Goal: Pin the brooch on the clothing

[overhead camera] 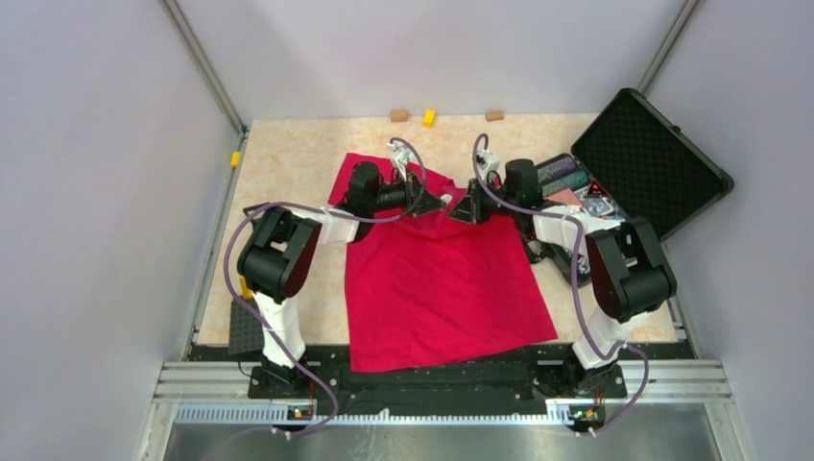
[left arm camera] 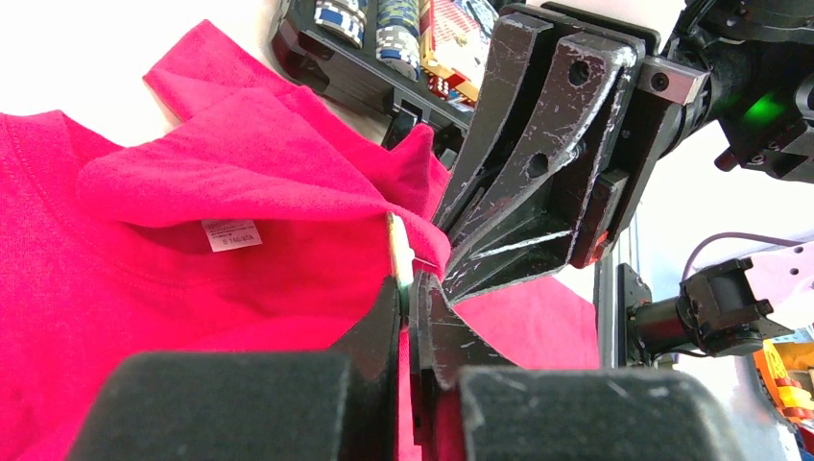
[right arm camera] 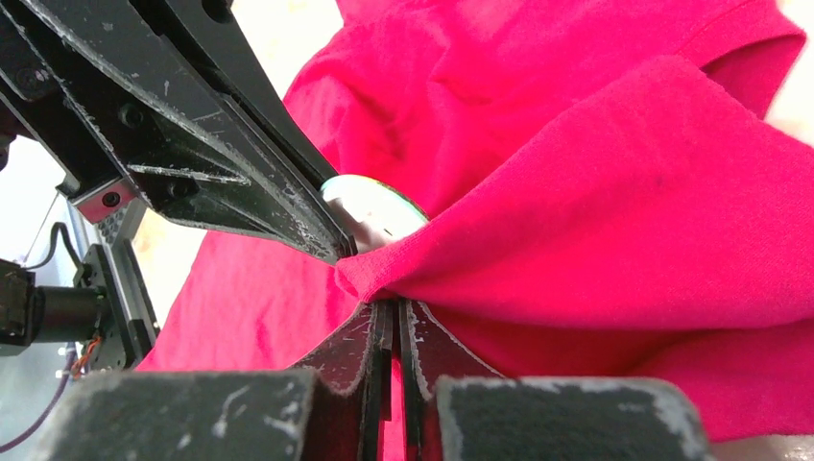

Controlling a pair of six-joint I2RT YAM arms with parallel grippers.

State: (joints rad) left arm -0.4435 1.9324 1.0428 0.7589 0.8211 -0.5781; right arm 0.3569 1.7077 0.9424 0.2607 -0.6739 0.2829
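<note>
The red T-shirt (overhead camera: 442,288) lies flat on the table, with its collar area lifted into a fold. My left gripper (left arm camera: 411,288) is shut on the brooch (left arm camera: 397,248), a thin pale disc seen edge-on here. The brooch's pale face with a green rim shows in the right wrist view (right arm camera: 376,209), and it touches the raised fabric. My right gripper (right arm camera: 394,305) is shut on a pinched fold of the T-shirt (right arm camera: 595,192). The two grippers meet tip to tip over the shirt's upper part, left (overhead camera: 442,203) and right (overhead camera: 462,208). The white neck label (left arm camera: 230,233) shows inside the fold.
An open black case (overhead camera: 638,163) with colourful trinkets (overhead camera: 576,187) stands at the right, close to the right arm; it also shows in the left wrist view (left arm camera: 384,58). Small tan (overhead camera: 398,115) and yellow (overhead camera: 428,117) blocks lie along the back edge.
</note>
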